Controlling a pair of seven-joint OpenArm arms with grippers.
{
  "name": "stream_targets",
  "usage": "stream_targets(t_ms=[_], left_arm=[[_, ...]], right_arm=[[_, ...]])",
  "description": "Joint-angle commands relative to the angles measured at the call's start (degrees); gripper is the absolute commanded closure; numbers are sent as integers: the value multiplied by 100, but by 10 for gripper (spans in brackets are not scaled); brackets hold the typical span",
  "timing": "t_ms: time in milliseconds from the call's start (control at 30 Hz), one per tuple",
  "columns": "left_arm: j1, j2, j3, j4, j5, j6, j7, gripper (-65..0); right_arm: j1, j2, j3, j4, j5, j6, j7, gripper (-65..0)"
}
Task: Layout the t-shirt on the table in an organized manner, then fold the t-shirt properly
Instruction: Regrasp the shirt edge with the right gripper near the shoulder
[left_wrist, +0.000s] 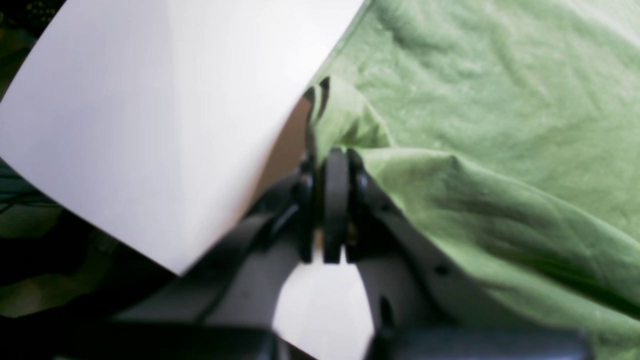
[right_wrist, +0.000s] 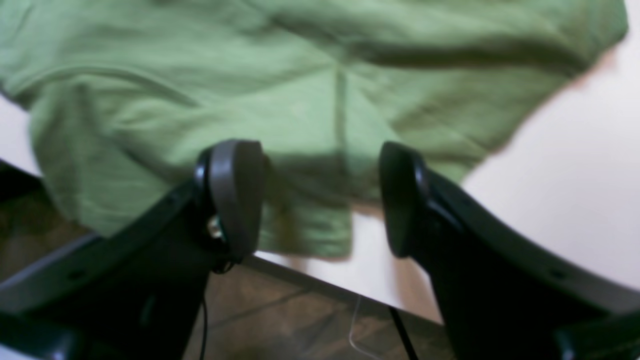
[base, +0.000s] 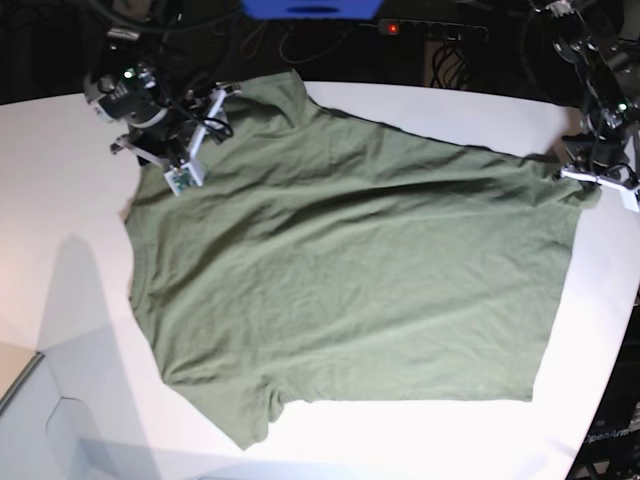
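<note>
T-shirt (base: 350, 270) spread nearly flat across the white surface (base: 60, 260), wrinkled, one sleeve pointing at the near edge. Bare surface wide on the base view's left and along the front; on the right the hem runs almost to the curved rim. Both wrist views blurred; the dark clutter behind the surface is hard to make out. Left claw (left_wrist: 334, 155) clenched on a bunched fold of the shirt's edge at that right rim. Right claw (right_wrist: 320, 195) released, jaws wide, poised just above the sleeve at the far left corner, gripping nothing.
</note>
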Motion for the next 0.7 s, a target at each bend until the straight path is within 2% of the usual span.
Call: stream_targets(t_ms=[0,100,367,533,667], left_arm=[[-38,-89,-28,96,-18,7,-108,0],[-38,-89,-28,96,-18,7,-108,0],[-38,-89,-37,96,-18,7,-117,0],[-38,-89,-37,96,-18,7,-117,0],[-46,-98,-55,105,-18,7,-117,0]], right_arm=[[-11,-7,-67,76,66,-27,68,-367],[-73,-7,-251,76,66,-27,77,-342],[-20,-7,-286,-135,66,-27,94,-160],[-11,-7,-278,-135,57,-27,94,-8],[77,-7,-128,-100,40,-27,94,0]])
